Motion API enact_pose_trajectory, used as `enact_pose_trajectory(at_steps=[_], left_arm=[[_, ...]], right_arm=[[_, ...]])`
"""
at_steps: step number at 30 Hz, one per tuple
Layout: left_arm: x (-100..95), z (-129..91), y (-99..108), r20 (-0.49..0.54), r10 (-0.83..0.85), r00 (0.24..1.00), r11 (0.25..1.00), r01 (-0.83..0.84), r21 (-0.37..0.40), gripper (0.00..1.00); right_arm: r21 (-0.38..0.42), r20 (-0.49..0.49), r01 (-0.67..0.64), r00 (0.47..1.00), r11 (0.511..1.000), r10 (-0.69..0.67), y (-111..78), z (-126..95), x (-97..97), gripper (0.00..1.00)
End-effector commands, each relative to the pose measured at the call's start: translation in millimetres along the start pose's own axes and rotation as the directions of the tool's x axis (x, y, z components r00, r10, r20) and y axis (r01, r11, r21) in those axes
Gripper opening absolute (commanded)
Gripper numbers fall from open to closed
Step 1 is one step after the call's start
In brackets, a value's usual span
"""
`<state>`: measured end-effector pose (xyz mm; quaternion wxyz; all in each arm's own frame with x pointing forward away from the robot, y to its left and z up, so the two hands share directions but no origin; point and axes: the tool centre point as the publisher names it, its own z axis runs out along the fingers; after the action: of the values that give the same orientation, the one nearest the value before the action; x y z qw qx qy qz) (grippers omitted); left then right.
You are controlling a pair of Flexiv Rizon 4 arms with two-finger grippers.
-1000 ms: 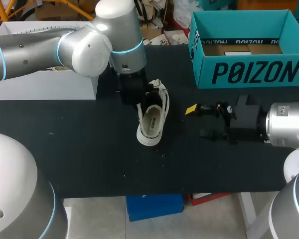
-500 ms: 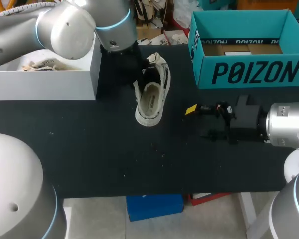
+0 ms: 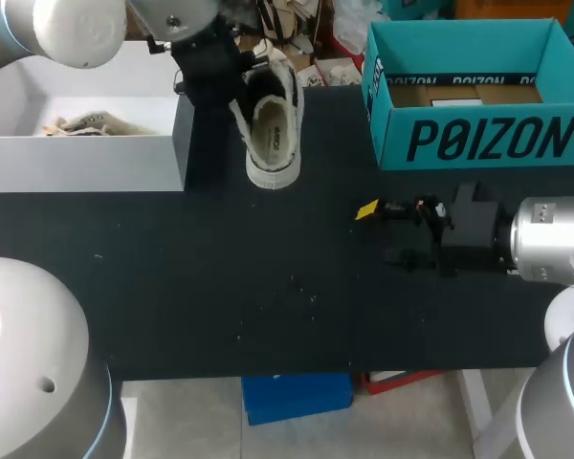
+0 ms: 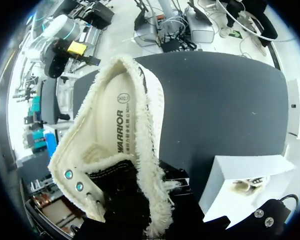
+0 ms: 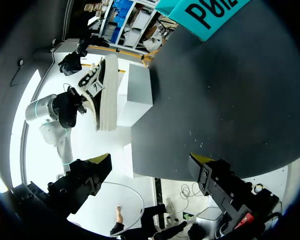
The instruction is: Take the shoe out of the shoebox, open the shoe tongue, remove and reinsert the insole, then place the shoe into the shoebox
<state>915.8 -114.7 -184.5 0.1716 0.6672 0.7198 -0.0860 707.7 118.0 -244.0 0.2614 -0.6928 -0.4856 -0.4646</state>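
Note:
A cream low-top shoe [image 3: 271, 134] with a fleecy lining hangs in the air beside the right wall of the white shoebox [image 3: 86, 158], its opening facing the head camera. My left gripper [image 3: 231, 84] is shut on the shoe's collar by the tongue; its fingertips are hidden by the shoe. In the left wrist view the shoe [image 4: 117, 135] fills the space ahead of the gripper, insole showing, with the white shoebox [image 4: 245, 172] beside it. My right gripper [image 3: 375, 210] rests low over the table at the right, open and holding nothing; its yellow tips [image 5: 102, 161] stand wide apart.
Another cream shoe lies in the white shoebox. A teal open box [image 3: 478, 139] stands at the back right, with cardboard inside. The black table [image 3: 220, 287] has a few small crumbs near its middle.
My left arm has lifted the shoe off the table and carried it back and to the left, toward the white shoebox. The right arm has stayed put.

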Motion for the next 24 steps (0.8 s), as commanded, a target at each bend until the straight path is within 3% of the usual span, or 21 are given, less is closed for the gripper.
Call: enact_pose_trajectory(at_steps=[1,16,19,24], left_arm=[[34.3,-34.6,7.4,0.046,-0.112,0.993,0.993,0.113,-0.016,0.0],[164.2,-69.1,40.2,0.091,-0.432,0.897,0.888,0.441,-0.134,0.0],[182.6,-75.3,39.1,0.079,-0.466,0.881,0.869,0.472,-0.146,0.0],[182.6,-75.3,39.1,0.079,-0.466,0.881,0.869,0.472,-0.146,0.0]], right_arm=[[-0.001,0.002,0.0,1.0,1.0,0.0,-0.1,1.3,0.6,1.0],[-0.001,0.002,0.0,1.0,1.0,0.0,-0.1,1.3,0.6,1.0],[-0.001,0.002,0.0,1.0,1.0,0.0,-0.1,1.3,0.6,1.0],[-0.001,0.002,0.0,1.0,1.0,0.0,-0.1,1.3,0.6,1.0]])
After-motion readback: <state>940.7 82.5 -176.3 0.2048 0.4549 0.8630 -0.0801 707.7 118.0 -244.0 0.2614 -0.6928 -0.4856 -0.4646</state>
